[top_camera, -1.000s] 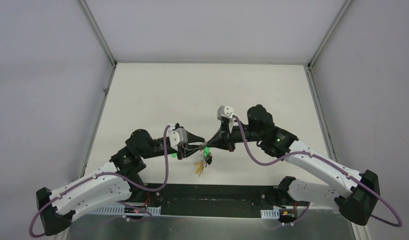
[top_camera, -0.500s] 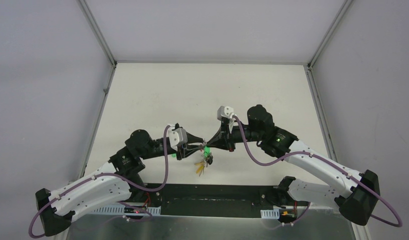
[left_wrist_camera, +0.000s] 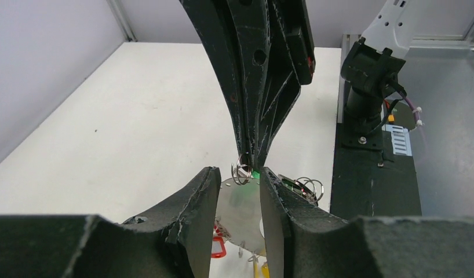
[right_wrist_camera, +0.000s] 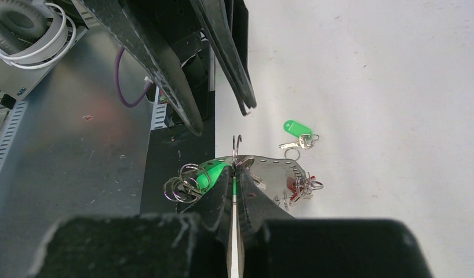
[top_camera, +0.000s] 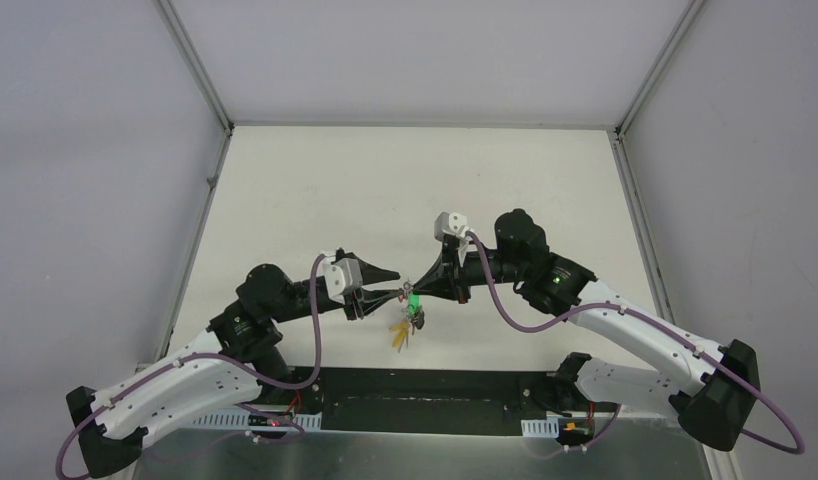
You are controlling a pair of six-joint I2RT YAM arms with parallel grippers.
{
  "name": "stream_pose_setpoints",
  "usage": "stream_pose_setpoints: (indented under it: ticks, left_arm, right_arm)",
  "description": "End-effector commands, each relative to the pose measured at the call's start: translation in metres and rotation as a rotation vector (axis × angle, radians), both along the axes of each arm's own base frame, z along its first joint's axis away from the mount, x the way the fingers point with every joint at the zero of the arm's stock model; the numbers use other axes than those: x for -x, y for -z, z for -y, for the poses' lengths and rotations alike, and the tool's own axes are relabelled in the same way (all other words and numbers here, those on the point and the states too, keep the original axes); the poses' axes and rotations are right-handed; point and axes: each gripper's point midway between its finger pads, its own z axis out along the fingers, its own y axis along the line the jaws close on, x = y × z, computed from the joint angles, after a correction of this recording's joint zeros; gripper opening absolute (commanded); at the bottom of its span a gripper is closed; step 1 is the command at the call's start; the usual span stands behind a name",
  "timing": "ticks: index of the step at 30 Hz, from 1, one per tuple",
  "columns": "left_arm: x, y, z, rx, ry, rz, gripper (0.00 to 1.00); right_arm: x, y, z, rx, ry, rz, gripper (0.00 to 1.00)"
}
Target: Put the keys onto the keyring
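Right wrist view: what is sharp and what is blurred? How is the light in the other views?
Right wrist view: the right gripper is a soft dark blur, the green-tagged key on the table is sharp. Left wrist view: the left gripper is soft too, the keyring carries a green reflection. Top view: even light, keys too small to read.

The white table (top_camera: 405, 180) bears one green-capped key (right_wrist_camera: 296, 128), seemingly attached to a small split ring.
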Motion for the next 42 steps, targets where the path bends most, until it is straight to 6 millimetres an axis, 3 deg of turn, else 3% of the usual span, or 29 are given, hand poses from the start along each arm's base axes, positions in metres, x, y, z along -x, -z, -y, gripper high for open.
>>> stream_pose_setpoints:
  ticks: [1,12,21,25,31,33,40,42]
  left_arm:
    - [0.004,-0.028,-0.007,0.047,-0.008,0.067,0.34]
    - [-0.003,-0.004,0.007,-0.034,0.015,0.024,0.34]
    - [0.002,-0.01,0.015,-0.007,0.063,0.038,0.17]
    - [0.005,-0.013,0.014,0.01,0.072,0.044,0.0]
    - [0.005,-0.014,0.013,0.026,0.067,0.047,0.0]
    - [0.004,-0.013,0.012,0.027,0.061,0.045,0.0]
    - [0.004,-0.012,0.012,0.027,0.058,0.042,0.0]
    - [0.003,-0.012,0.012,0.026,0.056,0.039,0.0]
  right_arm:
    - [0.002,-0.034,-0.005,-0.093,-0.037,0.084,0.0]
    - [0.003,-0.038,-0.004,-0.098,-0.039,0.089,0.0]
    - [0.002,-0.035,-0.003,-0.09,-0.032,0.087,0.0]
    - [0.001,-0.035,-0.003,-0.089,-0.027,0.089,0.0]
    - [-0.001,-0.036,-0.003,-0.084,-0.015,0.086,0.0]
    - [-0.001,-0.036,-0.003,-0.082,-0.013,0.086,0.04]
    - [0.001,-0.04,-0.003,-0.094,-0.025,0.094,0.32]
    - [0.001,-0.04,-0.003,-0.096,-0.029,0.095,0.34]
